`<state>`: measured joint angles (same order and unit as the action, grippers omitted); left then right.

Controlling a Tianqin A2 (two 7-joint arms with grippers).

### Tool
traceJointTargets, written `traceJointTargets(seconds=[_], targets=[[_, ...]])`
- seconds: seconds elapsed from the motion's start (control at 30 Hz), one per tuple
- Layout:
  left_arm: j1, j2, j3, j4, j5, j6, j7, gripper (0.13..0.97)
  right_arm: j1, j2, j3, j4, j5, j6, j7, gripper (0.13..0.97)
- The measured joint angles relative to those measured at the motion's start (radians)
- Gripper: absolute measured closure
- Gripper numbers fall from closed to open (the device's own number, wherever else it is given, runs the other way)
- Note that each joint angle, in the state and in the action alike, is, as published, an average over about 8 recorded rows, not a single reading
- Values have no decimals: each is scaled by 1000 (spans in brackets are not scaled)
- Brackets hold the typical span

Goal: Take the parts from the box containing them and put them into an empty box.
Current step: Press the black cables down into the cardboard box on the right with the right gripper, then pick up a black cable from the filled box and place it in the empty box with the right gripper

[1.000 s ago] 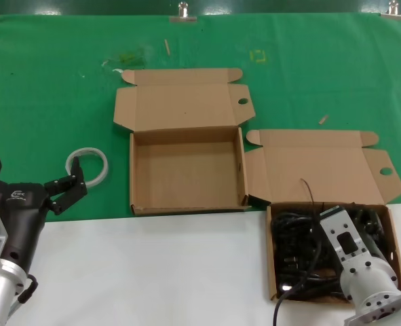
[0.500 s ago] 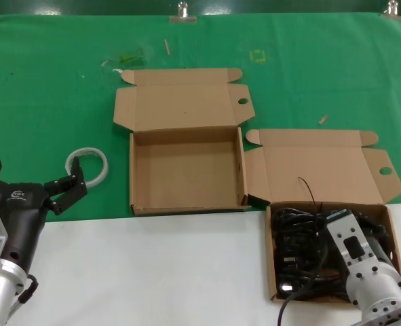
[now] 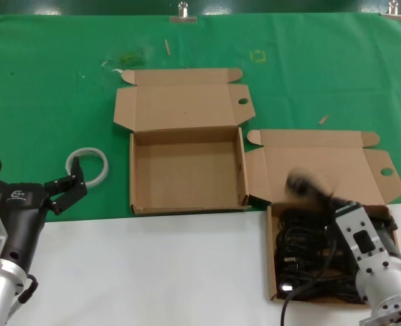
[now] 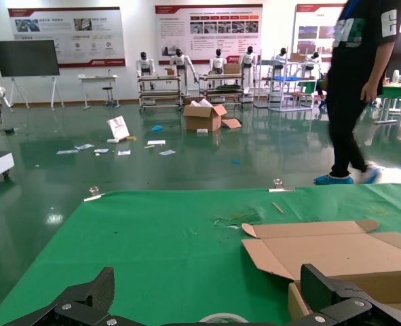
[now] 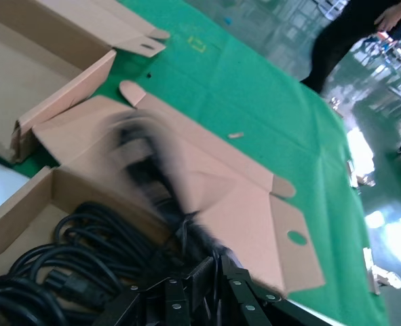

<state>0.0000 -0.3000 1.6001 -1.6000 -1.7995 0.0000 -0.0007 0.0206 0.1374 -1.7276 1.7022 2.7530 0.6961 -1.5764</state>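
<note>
The box containing the parts (image 3: 271,252) lies at the near right with its lid (image 3: 322,163) laid back, and it holds a tangle of black power cords (image 3: 300,248). My right gripper (image 3: 334,206) is over this box, shut on one cord (image 3: 306,185), which swings up in a blur in front of the lid. In the right wrist view the fingers (image 5: 222,263) pinch thin cable, and the blurred cord (image 5: 149,166) rises from the pile (image 5: 58,261). The empty box (image 3: 186,173) stands open at centre. My left gripper (image 3: 34,175) waits open at the near left.
A white ring (image 3: 88,165) lies on the green mat just beyond my left gripper (image 4: 210,292) and shows as a pale arc (image 4: 220,317) in the left wrist view. White table surface runs along the near edge. Small scraps (image 3: 323,119) dot the mat's far side.
My right gripper has drawn back toward the near right, and a cord has come up out of the pile, swinging in front of the lid. The left arm has not moved.
</note>
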Motion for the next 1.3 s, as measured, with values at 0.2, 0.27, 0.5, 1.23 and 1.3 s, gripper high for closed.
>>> traceJointTargets(seconds=[0.2,0.27,0.5,1.23,1.3], targets=[[0,0,0,0,0,0,0,132,-11,0,3,73,0,48,-25,925],[0,0,0,0,0,0,0,132,-15,0,-1,110,0,73,-32,931],[0,0,0,0,0,0,0,132,9,0,-47,211,0,137,-35,941],[0,0,0,0,0,0,0,132,449,8,-543,-268,0,-177,351,941],[0,0,0,0,0,0,0,132,477,8,-574,-313,0,-206,397,941]])
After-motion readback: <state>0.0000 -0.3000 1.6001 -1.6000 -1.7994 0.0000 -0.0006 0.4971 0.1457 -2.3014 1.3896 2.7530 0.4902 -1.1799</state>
